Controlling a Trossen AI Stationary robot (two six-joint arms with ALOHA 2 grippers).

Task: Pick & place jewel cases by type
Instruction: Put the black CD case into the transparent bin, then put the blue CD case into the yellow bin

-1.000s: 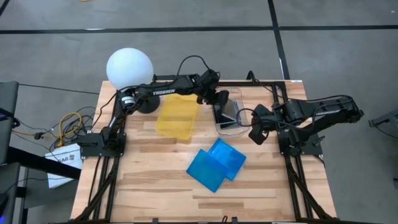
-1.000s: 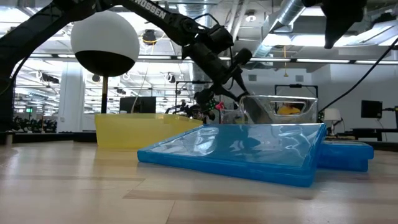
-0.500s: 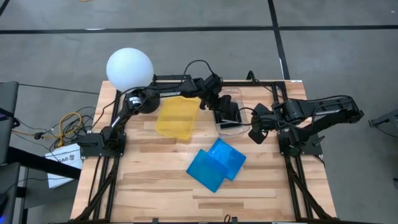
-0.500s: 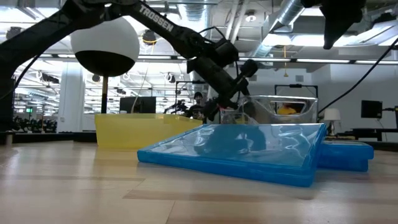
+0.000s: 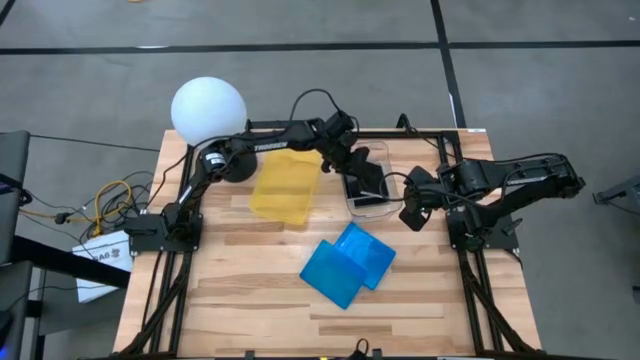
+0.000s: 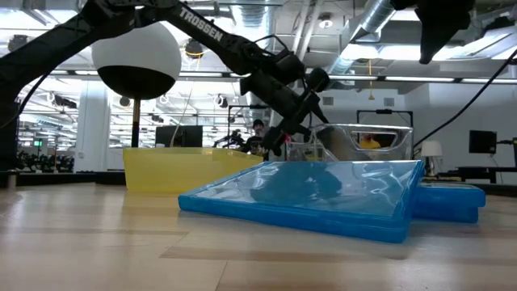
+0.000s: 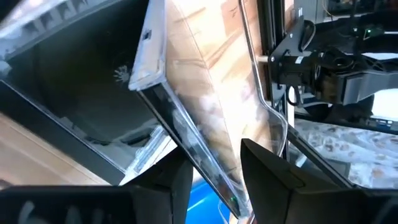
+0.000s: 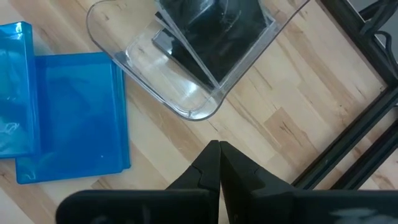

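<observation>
Your left gripper [image 5: 362, 181] straddles a dark-backed jewel case [image 7: 155, 112], tilted inside the clear container [image 8: 186, 99] (rounded, glossy walls). Yellow tray [image 5: 285, 187] sits beside it. Two blue cases [image 5: 347, 263] overlap nearby. Right gripper [image 8: 217, 155] hovers, fingers together.

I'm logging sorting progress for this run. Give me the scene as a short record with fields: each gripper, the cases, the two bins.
left gripper: over the clear container, fingers either side of a tilted clear jewel case
right gripper: shut, hanging above bare wood beside the clear container, holding nothing
clear cases: dark-backed, leaning inside the clear container; count unclear
blue jewel cases: two, overlapping, lying on the table nearer the front edge
yellow tray: beside the clear container; nothing seen in it from above
</observation>
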